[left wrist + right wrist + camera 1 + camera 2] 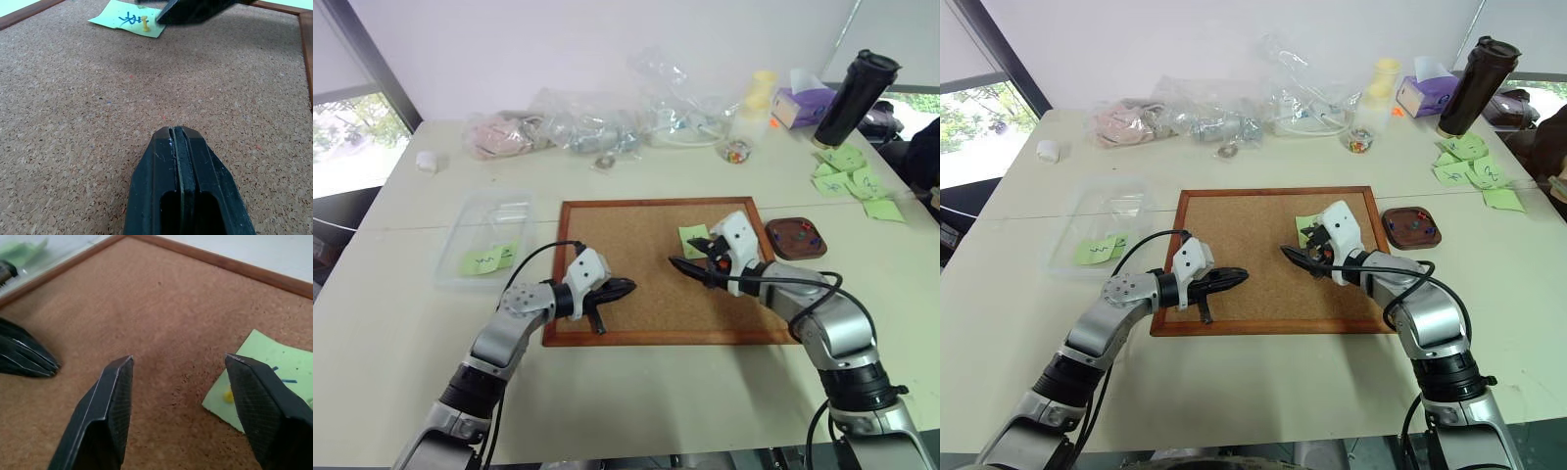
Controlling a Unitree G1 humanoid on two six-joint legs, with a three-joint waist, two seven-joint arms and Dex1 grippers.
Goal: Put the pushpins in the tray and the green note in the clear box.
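Both grippers hover over the corkboard [646, 269]: the left gripper [625, 287] has its fingers pressed together and empty, while the right gripper [178, 382] stands with fingers spread apart, holding nothing, just beside the green note [266, 369]. That note lies on the cork, fixed by a yellow pushpin [228, 394]. Other pushpins [800, 232] sit in the tray [781, 247] right of the board; the clear box [460, 240] on the left holds two green notes

green note [692, 236]: partly hidden behind right tool [690, 264] | tray [795, 238] contents: too small to tell
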